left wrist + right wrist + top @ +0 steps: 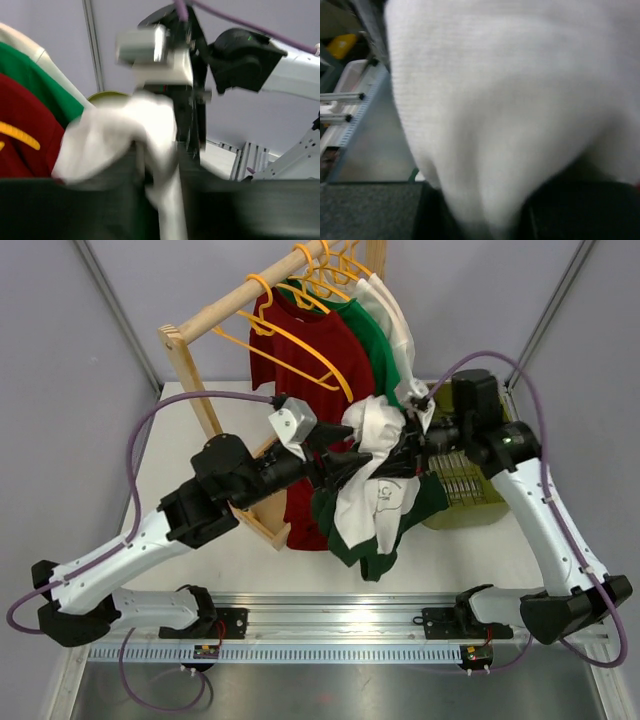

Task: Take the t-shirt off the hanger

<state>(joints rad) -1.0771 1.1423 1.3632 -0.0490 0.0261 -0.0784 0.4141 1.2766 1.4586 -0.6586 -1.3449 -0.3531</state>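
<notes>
Step in hand: You have the white t-shirt with dark green sleeves (pixel 378 502) held up between both arms over mid-table, at 5 o'clock from the wooden clothes rail (pixel 250 305). I cannot tell whether the stripping is still under way or finished.
Hanger: The thin orange-yellow plastic hanger does not show anywhere in the bundle, so you cannot tell whether it is inside.
Left gripper (pixel 338 455): Jaws opening, letting go of the white cloth.
Right gripper (pixel 418 435): In the cloth at 3 o'clock of the bundle, with its jaws nearly shut on it.
Next move: If the shirt is off its hanger, you likely need to let go with the left gripper and carry the shirt to the green basket with the right, and to stay off the red t-shirt (pixel 310 350) at 11 o'clock.
Top view: Only here do you see the whole garment hanging.
Left wrist view: Shows the bunched white cloth (pixel 125 135) up close, blurred.
Right wrist view: White cloth (pixel 510 100) fills it.
</notes>
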